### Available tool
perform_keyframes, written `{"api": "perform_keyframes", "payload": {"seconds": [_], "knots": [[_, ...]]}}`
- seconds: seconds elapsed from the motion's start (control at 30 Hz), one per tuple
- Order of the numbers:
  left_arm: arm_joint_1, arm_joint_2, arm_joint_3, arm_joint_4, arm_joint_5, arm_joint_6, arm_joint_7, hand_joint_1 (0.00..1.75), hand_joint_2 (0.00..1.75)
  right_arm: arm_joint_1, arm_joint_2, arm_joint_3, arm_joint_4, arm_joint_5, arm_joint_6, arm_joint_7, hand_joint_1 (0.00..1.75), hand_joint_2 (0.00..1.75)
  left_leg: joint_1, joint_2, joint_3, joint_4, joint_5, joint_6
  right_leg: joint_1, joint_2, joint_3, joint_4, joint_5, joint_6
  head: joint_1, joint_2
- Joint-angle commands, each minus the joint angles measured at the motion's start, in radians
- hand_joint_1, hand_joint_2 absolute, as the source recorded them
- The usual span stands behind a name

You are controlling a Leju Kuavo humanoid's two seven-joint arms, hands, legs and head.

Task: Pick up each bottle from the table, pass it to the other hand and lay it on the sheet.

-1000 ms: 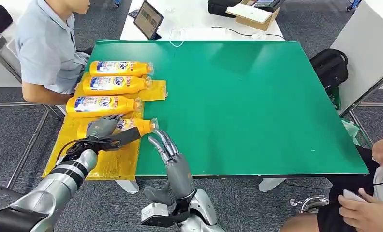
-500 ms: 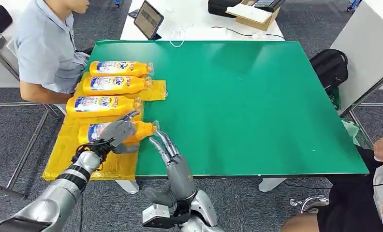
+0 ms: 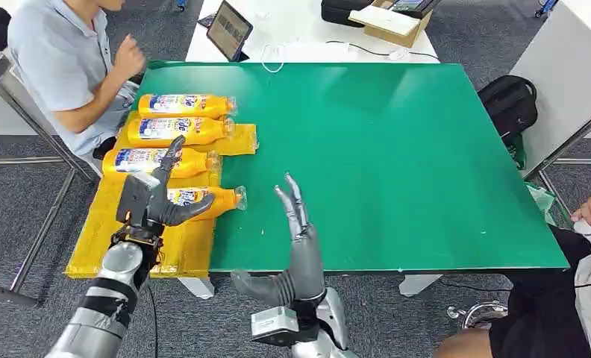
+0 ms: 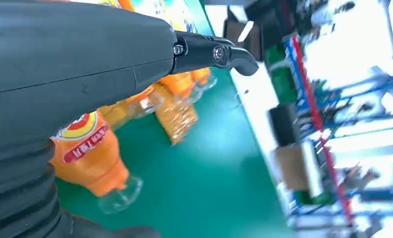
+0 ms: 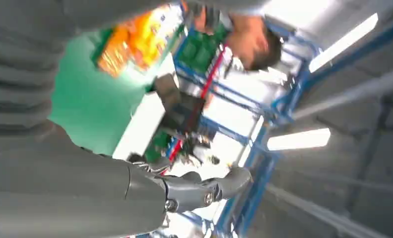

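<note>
Several orange bottles lie side by side on the yellow sheet at the left edge of the green table. The nearest bottle has its clear cap toward the table's middle. My left hand is raised just over that bottle's label end, fingers spread, holding nothing. In the left wrist view the same bottle lies below my left hand. Over the table's front edge, my right hand stands with fingers apart and pointing up, empty; it also appears in the right wrist view.
A person sits at the table's left side, close to the far bottles, one arm lifted. A tablet and a box stand on the white table behind. A black bag lies on the floor at right; another person sits at lower right.
My left hand has lifted off the nearest bottle. My right hand rose and shifted right. The person at left raised an arm.
</note>
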Motion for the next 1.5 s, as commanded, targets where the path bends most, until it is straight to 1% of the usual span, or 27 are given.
{"api": "perform_keyframes", "payload": {"seconds": [0.03, 0.13, 0.17, 0.2, 0.23, 0.27, 0.33, 0.37, 0.4, 0.43, 0.47, 0.5, 0.53, 0.57, 0.6, 0.63, 0.7, 0.77, 0.8, 0.93, 1.0, 1.07, 1.17, 1.23, 1.27, 1.4, 1.5], "knots": [[0.195, -0.083, 0.004, -0.243, 0.075, 0.103, 0.008, 0.0, 1.75, 0.154, 0.111, -0.298, -0.295, 0.039, -0.001, 0.001, 0.0, 1.75, 0.0, -0.002, 0.002, 0.0, -0.002, 0.0, 0.0, -0.002, 0.003, 0.0, -0.002, -0.001, 0.0, 0.0], [0.306, -0.102, -0.005, -0.334, 0.099, 0.119, -0.011, 0.0, 1.75, 0.182, 0.111, -0.33, -0.273, -0.076, -0.001, 0.001, 0.0, 1.75, -0.001, 0.0, 0.004, -0.001, -0.003, 0.0, 0.0, 0.0, 0.004, -0.001, -0.002, -0.001, 0.0, 0.0], [0.364, -0.119, -0.008, -0.386, 0.126, 0.121, -0.02, 0.0, 1.75, 0.2, 0.111, -0.388, -0.312, -0.134, -0.001, 0.001, 0.0, 1.75, 0.0, 0.0, 0.006, 0.0, -0.005, 0.0, 0.0, 0.0, 0.006, 0.0, -0.004, -0.002, 0.0, 0.0], [0.364, -0.119, -0.008, -0.386, 0.126, 0.121, -0.02, 0.0, 1.75, 0.2, 0.111, -0.388, -0.312, -0.134, -0.001, 0.001, 0.0, 1.75, -0.001, 0.0, 0.005, -0.001, -0.003, 0.0, 0.0, 0.001, 0.004, -0.001, -0.002, -0.001, 0.0, 0.0], [0.387, -0.127, -0.023, -0.409, 0.128, 0.125, -0.024, 0.0, 0.0, 0.209, 0.111, -0.419, -0.351, -0.138, -0.001, 0.001, 0.0, 1.75, 0.0, -0.001, 0.008, -0.001, -0.006, 0.0, 0.0, 0.0, 0.008, -0.001, -0.005, -0.002, 0.0, 0.0], [0.393, -0.145, -0.031, -0.413, 0.135, 0.14, -0.036, 0.0, 0.0, 0.213, 0.111, -0.482, -0.393, -0.088, -0.001, 0.001, 0.0, 1.75, -0.001, -0.001, 0.005, 0.0, -0.004, 0.0, 0.0, -0.001, 0.005, -0.001, -0.004, -0.001, 0.0, 0.0], [0.393, -0.156, -0.039, -0.412, 0.14, 0.147, -0.042, 0.0, 0.0, 0.215, 0.111, -0.494, -0.395, -0.097, -0.001, 0.001, 0.0, 1.75, 0.0, -0.002, 0.004, 0.001, -0.004, 0.0, 0.0, -0.002, 0.004, 0.0, -0.004, -0.001, 0.0, 0.0], [0.398, -0.165, -0.041, -0.414, 0.155, 0.157, -0.051, 0.0, 1.75, 0.23, 0.111, -0.5, -0.391, -0.119, -0.001, 0.001, 0.0, 1.75, 0.0, -0.004, 0.004, 0.002, -0.005, 0.0, 0.0, -0.004, 0.005, 0.001, -0.005, -0.001, 0.0, 0.0], [0.405, -0.171, -0.044, -0.419, 0.173, 0.16, -0.059, 0.0, 1.75, 0.218, 0.111, -0.518, -0.37, -0.124, -0.001, 0.001, 0.0, 1.75, 0.0, -0.004, 0.005, 0.001, -0.006, 0.0, 0.0, -0.004, 0.006, 0.001, -0.006, -0.002, 0.0, 0.0], [0.413, -0.173, -0.045, -0.426, 0.184, 0.166, -0.067, 0.0, 1.75, 0.22, 0.111, -0.525, -0.36, -0.132, -0.001, 0.001, 0.0, 1.75, 0.0, -0.008, 0.004, 0.002, -0.005, 0.001, 0.001, -0.008, 0.007, 0.0, -0.006, -0.001, 0.0, 0.0], [0.388, -0.074, -0.169, -0.431, 0.309, 0.314, -0.094, 0.0, 1.75, 0.233, 0.111, -0.526, -0.358, -0.138, -0.001, 0.001, 0.0, 1.75, 0.0, -0.008, 0.007, 0.002, -0.007, 0.0, 0.001, -0.008, 0.01, 0.001, -0.008, -0.002, -0.001, 0.0], [0.414, -0.117, -0.125, -0.444, 0.265, 0.292, -0.101, 0.0, 1.75, 0.233, 0.111, -0.544, -0.339, -0.14, -0.001, 0.001, 0.0, 1.75, 0.0, 0.0, 0.003, 0.0, -0.003, 0.0, 0.0, 0.0, 0.002, -0.001, -0.002, -0.001, 0.0, 0.0], [0.425, -0.132, -0.105, -0.452, 0.244, 0.283, -0.107, 0.0, 1.75, 0.238, 0.111, -0.555, -0.333, -0.139, -0.001, 0.001, 0.0, 1.75, 0.0, -0.001, 0.005, -0.001, -0.004, 0.0, 0.001, -0.001, 0.006, -0.002, -0.003, -0.002, 0.0, 0.0], [0.435, -0.147, -0.086, -0.459, 0.226, 0.279, -0.113, 0.0, 1.75, 0.242, 0.111, -0.57, -0.322, -0.133, -0.001, 0.001, 0.0, 1.75, 0.0, -0.003, 0.002, -0.001, -0.003, 0.001, 0.0, -0.001, 0.004, -0.002, -0.004, 0.0, 0.0, 0.0], [0.449, -0.17, -0.053, -0.466, 0.205, 0.257, -0.119, 0.0, 1.75, 0.251, 0.111, -0.589, -0.313, -0.126, -0.001, 0.001, 0.0, 1.75, 0.0, -0.001, 0.005, -0.001, -0.005, 0.0, 0.001, 0.001, 0.005, -0.002, -0.004, 0.0, 0.0, 0.0], [0.461, -0.17, -0.045, -0.482, 0.208, 0.253, -0.119, 0.0, 1.75, 0.253, 0.111, -0.604, -0.305, -0.127, -0.001, 0.001, 0.0, 1.75, 0.0, 0.0, 0.007, -0.001, -0.006, 0.0, 0.001, 0.002, 0.007, -0.002, -0.005, -0.001, -0.001, 0.0], [0.472, -0.175, -0.03, -0.489, 0.211, 0.254, -0.118, 0.0, 1.75, 0.254, 0.111, -0.642, -0.292, -0.121, -0.001, 0.001, 0.0, 1.75, 0.0, -0.002, 0.004, -0.001, -0.004, 0.0, 0.001, -0.003, 0.005, -0.002, -0.003, -0.002, 0.0, 0.0], [0.476, -0.175, -0.02, -0.483, 0.209, 0.256, -0.12, 0.0, 1.75, 0.252, 0.111, -0.677, -0.295, -0.092, -0.001, 0.001, 0.0, 1.75, 0.001, -0.002, 0.009, -0.002, -0.006, 0.0, 0.001, -0.001, 0.009, -0.003, -0.005, -0.003, 0.0, 0.0], [0.474, -0.174, -0.02, -0.478, 0.207, 0.253, -0.122, 0.0, 1.75, 0.25, 0.111, -0.686, -0.291, -0.085, -0.001, 0.001, 0.0, 1.75, 0.001, 0.0, 0.006, -0.001, -0.006, 0.0, 0.001, 0.001, 0.007, -0.002, -0.004, -0.002, 0.0, 0.0], [0.47, -0.174, -0.019, -0.468, 0.206, 0.251, -0.126, 0.0, 1.75, 0.246, 0.111, -0.689, -0.281, -0.081, -0.001, 0.001, 0.0, 1.75, 0.0, -0.002, 0.007, -0.001, -0.006, 0.0, 0.001, -0.001, 0.008, -0.002, -0.004, -0.003, 0.0, 0.0], [0.468, -0.179, -0.014, -0.457, 0.193, 0.258, -0.137, 0.0, 1.75, 0.237, 0.111, -0.703, -0.259, -0.067, -0.001, 0.001, 0.0, 1.75, 0.0, -0.001, 0.004, -0.001, -0.004, 0.0, 0.0, 0.0, 0.004, -0.002, -0.003, -0.002, 0.0, 0.0], [0.461, -0.181, -0.015, -0.438, 0.162, 0.275, -0.151, 0.0, 1.75, 0.232, 0.111, -0.688, -0.269, -0.042, -0.001, 0.001, 0.0, 1.75, 0.0, -0.001, 0.006, -0.002, -0.005, 0.0, 0.001, 0.0, 0.007, -0.002, -0.003, -0.002, 0.0, 0.0], [0.457, -0.181, -0.015, -0.434, 0.157, 0.277, -0.154, 0.0, 1.75, 0.23, 0.111, -0.685, -0.269, -0.043, -0.001, 0.001, 0.0, 1.75, 0.0, -0.001, 0.004, -0.001, -0.004, 0.0, 0.0, 0.0, 0.004, -0.002, -0.002, -0.002, 0.0, 0.0], [0.448, -0.176, -0.019, -0.422, 0.151, 0.266, -0.156, 0.0, 1.75, 0.228, 0.111, -0.643, -0.265, -0.038, -0.001, 0.001, 0.0, 1.75, 0.0, 0.0, 0.003, -0.001, -0.004, 0.0, 0.0, 0.0, 0.004, -0.002, -0.002, -0.002, 0.0, 0.0], [0.446, -0.17, -0.023, -0.42, 0.148, 0.255, -0.159, 0.0, 1.75, 0.225, 0.111, -0.622, -0.252, -0.041, -0.001, 0.001, 0.0, 1.75, 0.0, 0.0, 0.007, -0.002, -0.005, 0.0, 0.001, 0.001, 0.007, -0.002, -0.003, -0.003, 0.0, 0.0], [0.454, -0.163, -0.021, -0.424, 0.14, 0.233, -0.168, 0.0, 1.75, 0.224, 0.111, -0.554, -0.174, -0.049, -0.001, 0.001, 0.0, 1.75, 0.0, 0.002, 0.006, -0.002, -0.004, 0.0, 0.001, 0.003, 0.005, -0.002, -0.002, -0.002, 0.0, 0.0], [0.455, -0.162, -0.02, -0.422, 0.137, 0.231, -0.168, 0.0, 1.75, 0.214, 0.111, -0.547, -0.145, -0.043, -0.001, 0.001, 0.0, 1.75, 0.0, 0.002, 0.005, -0.002, -0.004, 0.0, 0.001, 0.002, 0.005, -0.002, -0.002, -0.002, 0.0, 0.0]]}}
